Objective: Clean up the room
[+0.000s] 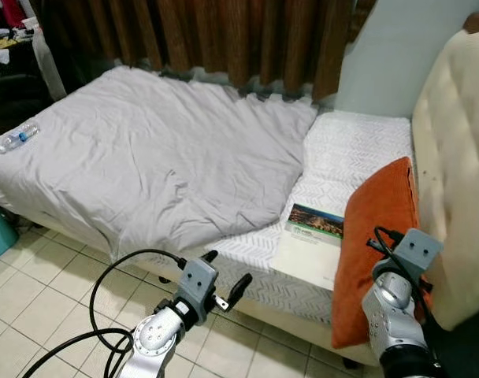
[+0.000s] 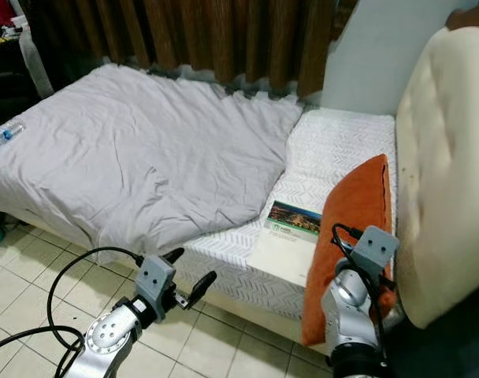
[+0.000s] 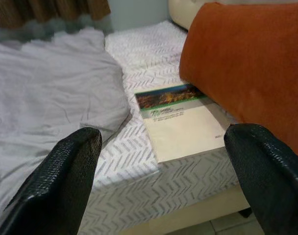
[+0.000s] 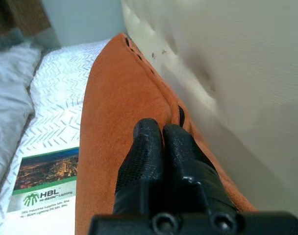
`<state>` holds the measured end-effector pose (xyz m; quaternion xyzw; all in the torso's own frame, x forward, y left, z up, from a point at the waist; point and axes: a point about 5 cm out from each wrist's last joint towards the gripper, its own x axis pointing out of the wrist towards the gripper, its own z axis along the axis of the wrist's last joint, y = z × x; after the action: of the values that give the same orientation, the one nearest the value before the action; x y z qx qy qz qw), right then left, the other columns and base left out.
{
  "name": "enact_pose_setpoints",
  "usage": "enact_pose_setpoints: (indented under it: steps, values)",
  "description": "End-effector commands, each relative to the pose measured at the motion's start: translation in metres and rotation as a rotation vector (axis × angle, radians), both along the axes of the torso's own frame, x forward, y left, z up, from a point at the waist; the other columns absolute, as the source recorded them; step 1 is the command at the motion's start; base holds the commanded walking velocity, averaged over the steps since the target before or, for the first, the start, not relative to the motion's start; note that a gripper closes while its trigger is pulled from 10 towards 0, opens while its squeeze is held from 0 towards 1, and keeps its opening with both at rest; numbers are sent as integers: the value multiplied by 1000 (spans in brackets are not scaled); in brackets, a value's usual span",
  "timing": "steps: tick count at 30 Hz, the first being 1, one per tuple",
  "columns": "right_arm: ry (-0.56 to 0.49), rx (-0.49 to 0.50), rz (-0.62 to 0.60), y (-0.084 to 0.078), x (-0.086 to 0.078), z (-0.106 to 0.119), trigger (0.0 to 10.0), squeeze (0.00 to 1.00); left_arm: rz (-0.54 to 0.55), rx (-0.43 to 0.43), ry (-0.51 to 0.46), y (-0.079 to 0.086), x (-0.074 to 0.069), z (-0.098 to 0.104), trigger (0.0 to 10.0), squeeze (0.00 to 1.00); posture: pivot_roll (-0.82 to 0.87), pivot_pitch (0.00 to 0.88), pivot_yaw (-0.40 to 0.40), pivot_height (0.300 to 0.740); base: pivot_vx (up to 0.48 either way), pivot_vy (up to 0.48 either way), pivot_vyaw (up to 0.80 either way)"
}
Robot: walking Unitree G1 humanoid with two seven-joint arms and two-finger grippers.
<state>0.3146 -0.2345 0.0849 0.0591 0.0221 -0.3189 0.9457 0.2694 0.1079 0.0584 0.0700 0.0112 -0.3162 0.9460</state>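
The left claw point(image 1: 230, 276) hangs low over the tiled floor point(image 1: 35, 291) just short of the bed's near edge, its silver arm reaching forward and up with a black cable looping behind it; its two black fingers point(image 3: 65, 171) are spread wide and hold nothing. Straight ahead of it, on the white chevron-patterned mattress point(image 1: 358, 150), lies a flat cream booklet with a green and city-photo band point(image 1: 312, 242). The right claw point(image 4: 159, 147) is raised on a bent arm, its fingers pressed together against the top edge of the upright rust-orange fabric cushion point(image 1: 377, 236), which leans on the cream tufted headboard point(image 1: 452, 157). A rumpled grey quilt point(image 1: 161, 150) spreads beyond the left claw, with a clear plastic bottle point(image 1: 17, 136) at its far corner.
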Motion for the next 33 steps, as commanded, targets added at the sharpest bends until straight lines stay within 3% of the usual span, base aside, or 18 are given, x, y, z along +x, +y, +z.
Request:
enact_pose_setpoints:
  steps: [1, 17, 24, 28, 33]
  values:
    - [-94, -69, 55, 7, 12, 22, 10000, 0, 7, 11, 27, 5, 1, -4, 10000, 0, -63, 74, -7, 740, 461, 0, 0]
    - [-46, -95, 68, 4, 11, 13, 10000, 0, -10, 37, 51, 6, 2, -11, 10000, 0, -66, 79, -8, 740, 461, 0, -673]
    - [-23, -103, 4, -2, 5, 6, 10000, 0, -16, 68, 59, 3, -1, -16, 10000, 0, -66, 103, -5, 740, 102, 0, 0]
    - [-24, -62, -65, -6, 0, 1, 10000, 0, -19, 61, 62, 3, -3, -17, 10000, 0, -64, 120, 1, 740, 0, 0, 0]
    - [52, 104, -155, -7, -6, -23, 10000, 0, -15, 63, 56, 7, -2, -16, 10000, 0, -53, 138, 9, 740, 0, 0, 0]
